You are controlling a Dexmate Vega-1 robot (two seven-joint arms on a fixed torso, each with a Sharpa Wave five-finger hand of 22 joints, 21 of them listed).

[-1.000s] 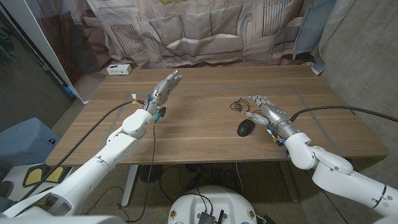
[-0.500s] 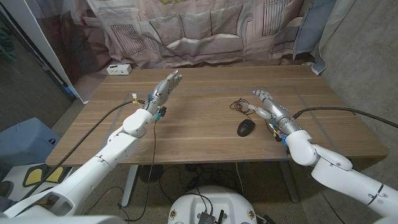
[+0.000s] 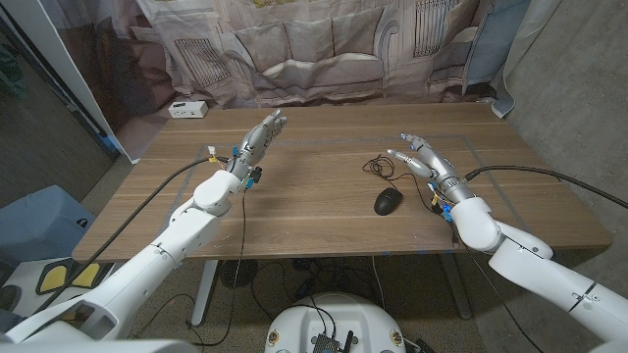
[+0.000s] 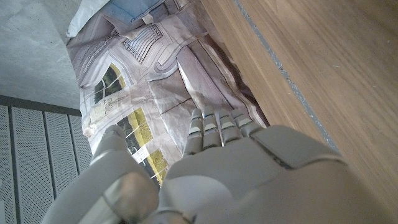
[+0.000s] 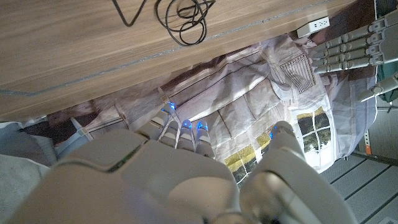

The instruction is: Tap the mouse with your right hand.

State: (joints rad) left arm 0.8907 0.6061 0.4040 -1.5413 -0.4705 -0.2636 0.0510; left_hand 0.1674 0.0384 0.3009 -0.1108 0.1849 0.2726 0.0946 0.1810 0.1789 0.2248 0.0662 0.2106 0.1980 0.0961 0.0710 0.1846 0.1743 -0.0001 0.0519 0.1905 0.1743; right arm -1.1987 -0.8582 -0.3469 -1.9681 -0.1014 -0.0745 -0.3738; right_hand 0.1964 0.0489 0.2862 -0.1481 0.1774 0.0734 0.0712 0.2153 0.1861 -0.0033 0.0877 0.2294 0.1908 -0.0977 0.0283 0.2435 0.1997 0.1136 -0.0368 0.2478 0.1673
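Mouse [image 3: 388, 202] sits on the desk [image 3: 314, 211], long axis running from the near edge toward the far edge, tilted slightly; cable end faces the far side, where its cord [image 3: 383, 167] piles in a loose tangle just beyond it. Mouse is small and dark in the head view, so no buttons or wheel can be made out. My right hand [image 3: 424, 163] is beside the mouse, on its right and a bit farther back, raised off it, not touching, fingers spread and holding nothing. From the right wrist camera I see the cord coil [image 5: 183, 18] but not the mouse. My left hand [image 3: 263, 135] is well apart from the mouse, toward the far left, fingers straight and together, empty. White power strip [image 3: 187, 110] sits at the desk's far left corner.
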